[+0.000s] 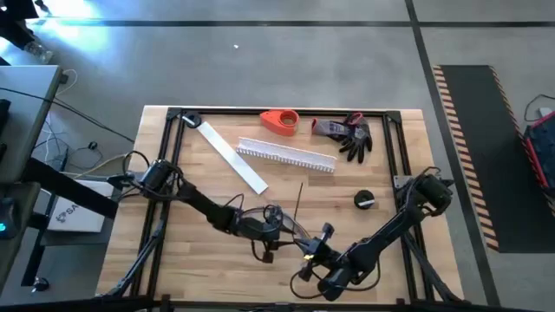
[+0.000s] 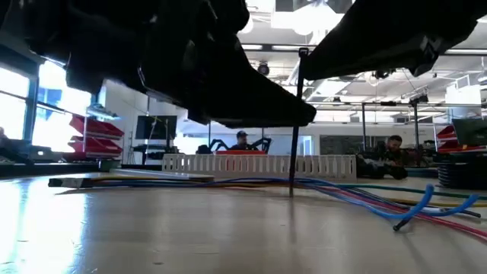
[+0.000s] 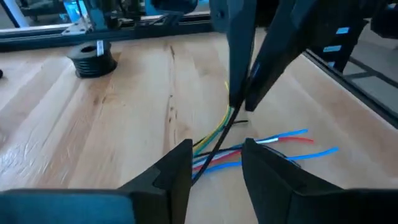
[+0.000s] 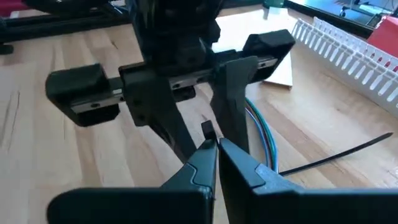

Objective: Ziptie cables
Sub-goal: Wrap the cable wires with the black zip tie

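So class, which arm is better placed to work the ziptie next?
Probably the right: the right gripper appears shut on the ziptie, just above the cables. The left gripper is open, above the cables.

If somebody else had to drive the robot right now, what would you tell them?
Left gripper: jaws open, above the cables near the table's front middle.
Right gripper: jaws shut, close against the left one. What they pinch is unclear.
Black zip tie: across the bundle, with no loop visible around it.
Done: cables gathered. Left: wrap the tie and cinch it.
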